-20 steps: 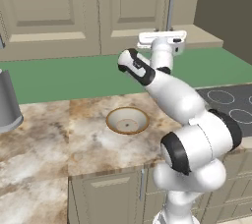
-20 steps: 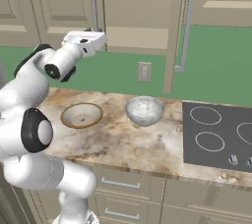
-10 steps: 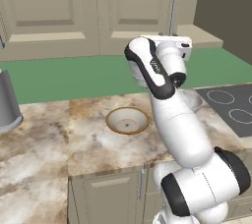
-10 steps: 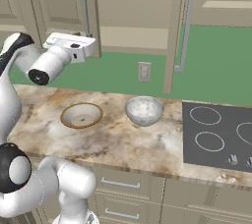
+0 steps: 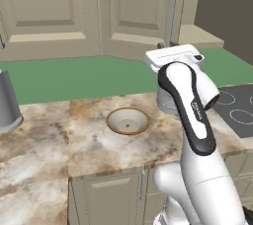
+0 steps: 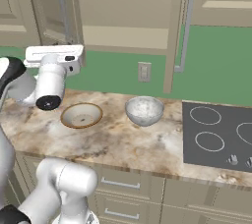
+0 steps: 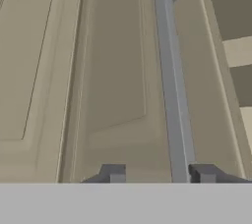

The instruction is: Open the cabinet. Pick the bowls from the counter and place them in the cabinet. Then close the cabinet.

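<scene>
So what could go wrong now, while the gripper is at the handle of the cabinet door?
1. The silver bar handle lies between the tips of the gripper, but close to one fingertip. Closing could nudge the partly open cabinet door, or the grip could slip off.
2. The wrist hangs high, clear of the cream bowl; only a low swing might knock it.
</scene>
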Controlling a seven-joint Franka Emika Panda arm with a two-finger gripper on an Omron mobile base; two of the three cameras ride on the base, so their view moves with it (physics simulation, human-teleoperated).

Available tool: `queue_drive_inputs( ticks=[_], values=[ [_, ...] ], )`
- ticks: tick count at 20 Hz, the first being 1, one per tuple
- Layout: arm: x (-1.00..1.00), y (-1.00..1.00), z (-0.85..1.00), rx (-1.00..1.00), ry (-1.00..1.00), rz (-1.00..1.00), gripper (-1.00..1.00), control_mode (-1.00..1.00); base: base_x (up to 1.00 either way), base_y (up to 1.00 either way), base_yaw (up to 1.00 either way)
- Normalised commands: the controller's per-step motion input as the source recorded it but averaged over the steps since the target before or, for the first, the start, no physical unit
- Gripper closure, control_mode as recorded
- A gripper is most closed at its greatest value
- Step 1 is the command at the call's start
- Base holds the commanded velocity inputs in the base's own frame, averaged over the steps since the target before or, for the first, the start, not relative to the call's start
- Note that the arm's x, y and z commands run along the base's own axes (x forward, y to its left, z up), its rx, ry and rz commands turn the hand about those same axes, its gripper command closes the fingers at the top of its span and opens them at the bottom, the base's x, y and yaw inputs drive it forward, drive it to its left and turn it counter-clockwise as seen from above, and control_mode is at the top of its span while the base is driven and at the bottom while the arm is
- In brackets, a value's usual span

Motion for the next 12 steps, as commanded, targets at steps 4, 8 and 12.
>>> queue_drive_inputs(
  ticks=[4,8,12],
  values=[
    [-1.0,1.0,0.13,-0.06,0.0,0.23,1.0,-1.0,0.0,0.0,0.0],
    [-1.0,1.0,0.1,-0.11,0.0,0.21,1.0,-1.0,0.0,0.0,0.0],
    [-0.86,1.0,0.1,-0.1,0.05,0.15,1.0,-1.0,0.0,0.0,0.0]
  ],
)
